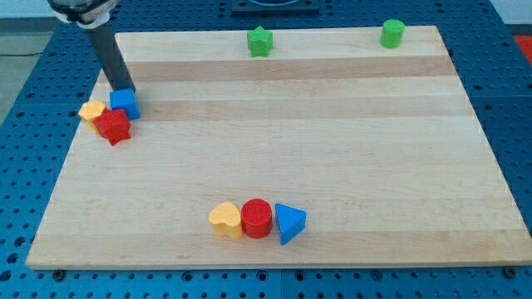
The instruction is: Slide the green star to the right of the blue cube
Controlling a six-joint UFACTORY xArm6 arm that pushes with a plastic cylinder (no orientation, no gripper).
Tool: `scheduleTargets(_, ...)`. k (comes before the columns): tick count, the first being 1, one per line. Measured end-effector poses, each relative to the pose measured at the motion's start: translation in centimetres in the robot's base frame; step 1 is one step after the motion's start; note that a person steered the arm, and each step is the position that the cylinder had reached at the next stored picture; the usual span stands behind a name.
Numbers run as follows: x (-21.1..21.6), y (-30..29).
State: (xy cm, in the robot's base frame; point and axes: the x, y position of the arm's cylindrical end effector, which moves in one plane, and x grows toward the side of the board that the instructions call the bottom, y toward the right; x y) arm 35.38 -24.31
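Wooden board [332,149], green star [260,41] upright

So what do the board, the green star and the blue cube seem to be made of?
The board looks like pale wood, matte, with lengthwise grain and visible plank seams. The green star and the blue cube look like moulded plastic: uniform saturated colour, smooth faces, slightly rounded edges, though painted wood cannot be excluded. My tip rests at the cube's top edge.

Green star [260,41] sits flat nr worktop's top edge, mid-left. Blue cube [125,103] far off at view's left, well apart, lower than star.
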Motion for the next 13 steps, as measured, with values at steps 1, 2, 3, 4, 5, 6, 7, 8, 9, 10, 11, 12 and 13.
scheduleTargets(1, 0.7, 0.0)
scheduleTargets(2, -0.5, 3.2)
scheduleTargets(3, -2.2, 10.5)
scheduleTargets(4, -5.0, 16.7)
scheduleTargets(5, -8.1, 23.7)
scheduleTargets(6, -11.6, 27.3)
scheduleTargets(7, -13.8, 25.3)
scheduleTargets(8, -13.8, 23.1)
scheduleTargets(9, -13.4, 21.7)
scheduleTargets(10, -11.9, 20.4)
scheduleTargets(11, -10.0, 18.0)
scheduleTargets(12, -8.5, 15.3)
scheduleTargets(13, -6.7, 13.1)
